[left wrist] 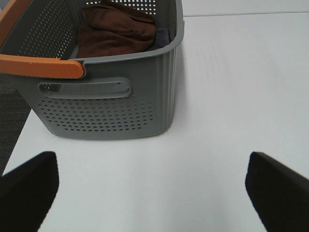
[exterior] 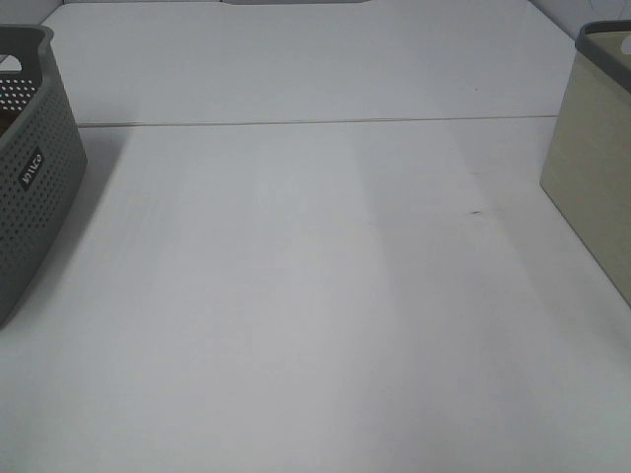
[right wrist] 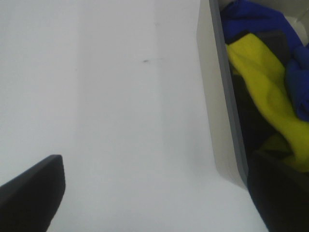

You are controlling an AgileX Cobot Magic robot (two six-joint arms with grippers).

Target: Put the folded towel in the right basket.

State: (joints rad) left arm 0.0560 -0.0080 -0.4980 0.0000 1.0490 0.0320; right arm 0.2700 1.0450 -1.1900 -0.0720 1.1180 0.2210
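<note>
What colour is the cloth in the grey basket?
Cloth: dark reddish brown, best in left wrist view.

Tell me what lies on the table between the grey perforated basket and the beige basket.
Nothing: the exterior high view shows bare white table between the grey basket and the beige basket, save a small dark mark.

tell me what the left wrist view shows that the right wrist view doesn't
Only left wrist: a grey perforated plastic basket with an orange handle, holding a brown towel, and the open left gripper. Only right wrist: a beige basket with a grey rim, holding a blue cloth and a yellow cloth, and the open right gripper. Both: the white table.
</note>
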